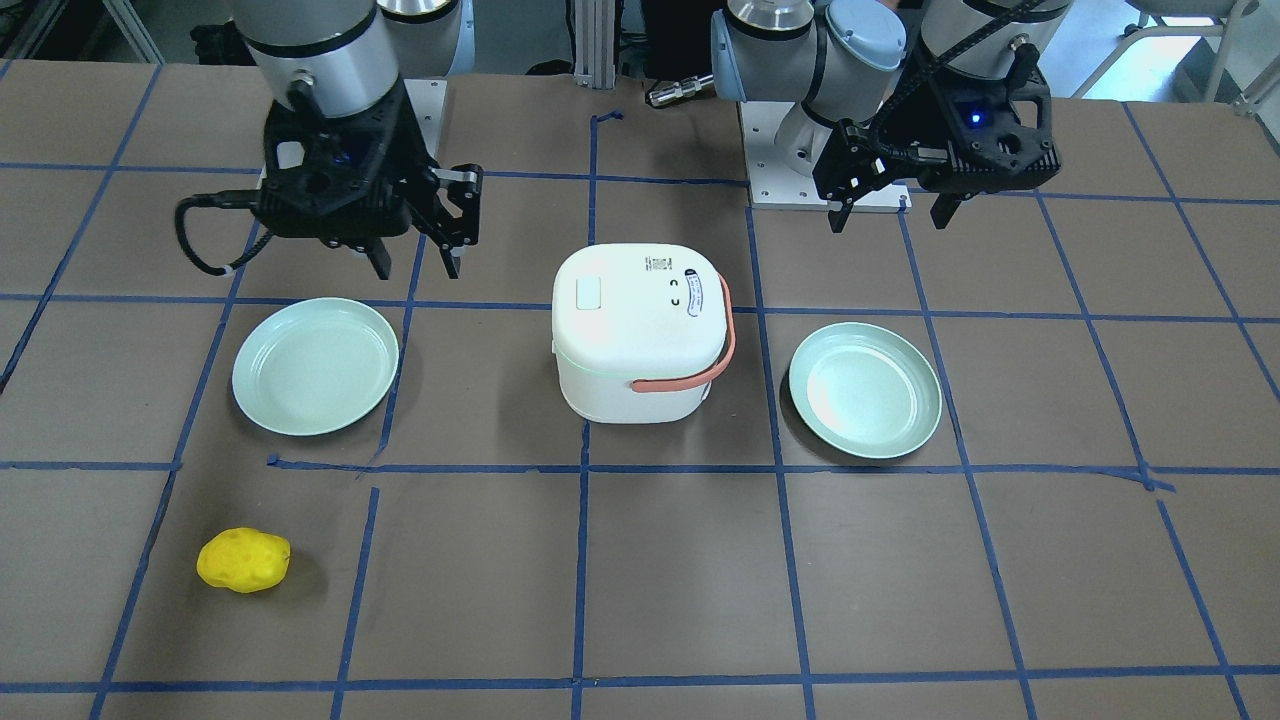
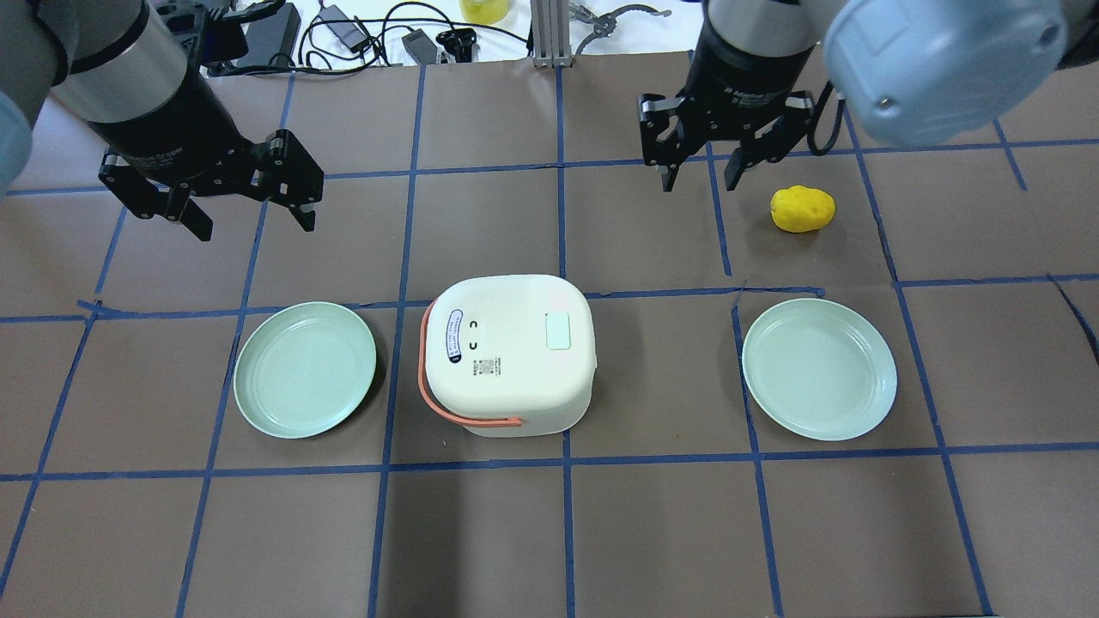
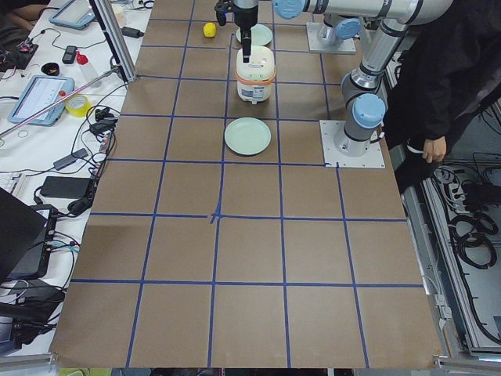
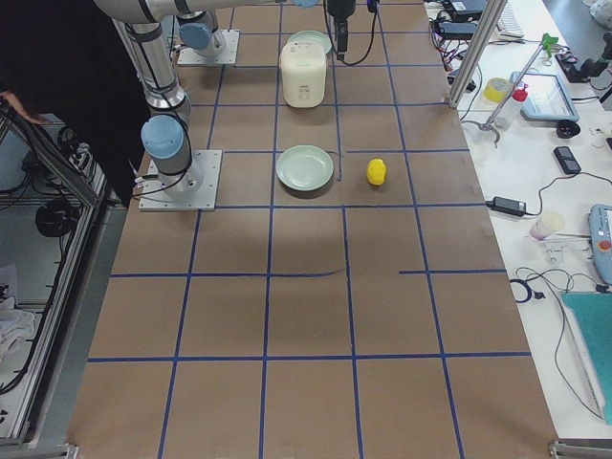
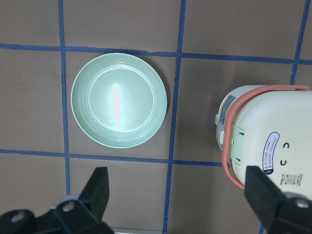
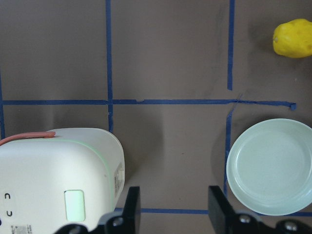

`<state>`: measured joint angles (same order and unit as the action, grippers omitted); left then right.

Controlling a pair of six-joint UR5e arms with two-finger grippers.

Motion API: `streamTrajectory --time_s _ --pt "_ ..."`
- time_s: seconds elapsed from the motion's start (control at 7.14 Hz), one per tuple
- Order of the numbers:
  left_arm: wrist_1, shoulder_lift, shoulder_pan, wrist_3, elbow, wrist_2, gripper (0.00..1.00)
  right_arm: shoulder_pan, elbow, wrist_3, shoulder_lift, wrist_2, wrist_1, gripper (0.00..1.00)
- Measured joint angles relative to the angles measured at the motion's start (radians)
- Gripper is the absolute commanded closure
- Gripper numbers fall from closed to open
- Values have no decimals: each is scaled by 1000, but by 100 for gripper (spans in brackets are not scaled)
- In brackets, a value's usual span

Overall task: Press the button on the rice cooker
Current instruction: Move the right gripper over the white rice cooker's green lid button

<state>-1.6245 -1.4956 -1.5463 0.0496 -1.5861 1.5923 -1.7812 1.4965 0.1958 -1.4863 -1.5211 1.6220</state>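
Front view: the cooker (image 1: 640, 340) is sitting mid-table (image 1: 640, 600), between the right plate (image 1: 315, 365) and the left plate (image 1: 865, 390). The button (image 1: 589, 295) is lying flat on the lid (image 1: 650, 320), toward the robot's right side. The right gripper (image 1: 415, 262) is hanging raised on that side, jaws well apart and holding nothing. The left gripper (image 1: 888, 215) is hanging raised on the other side, wider open and empty. One yellow lump (image 1: 243, 560) is lying well apart from the cooker, out on the right.

Overhead: the button is sitting on the lid's right half, its slightly longer side running away from the robot. The right gripper is looking clearly nearer to it than the left gripper.

Side views: one cooker, two plates and one lump are showing; the jaws are too small to judge.

Left wrist: the left plate and part of the cooker are showing between spread fingers (image 5: 97, 190); the button is not showing.

Right wrist: the button is lying low and to the robot's left, just past one finger, so I am judging the coming move as a short shift leftward, then down.
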Motion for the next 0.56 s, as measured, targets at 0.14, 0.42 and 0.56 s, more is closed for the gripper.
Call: streamTrajectory --time_s 0.14,0.42,0.56 --pt "0 0 0 0 0 0 0 -45 42 23 9 4 35 85" --pt "0 0 0 0 0 0 0 -124 138 111 22 8 142 90" --pt "0 0 0 1 0 0 0 -152 176 171 25 8 191 93"
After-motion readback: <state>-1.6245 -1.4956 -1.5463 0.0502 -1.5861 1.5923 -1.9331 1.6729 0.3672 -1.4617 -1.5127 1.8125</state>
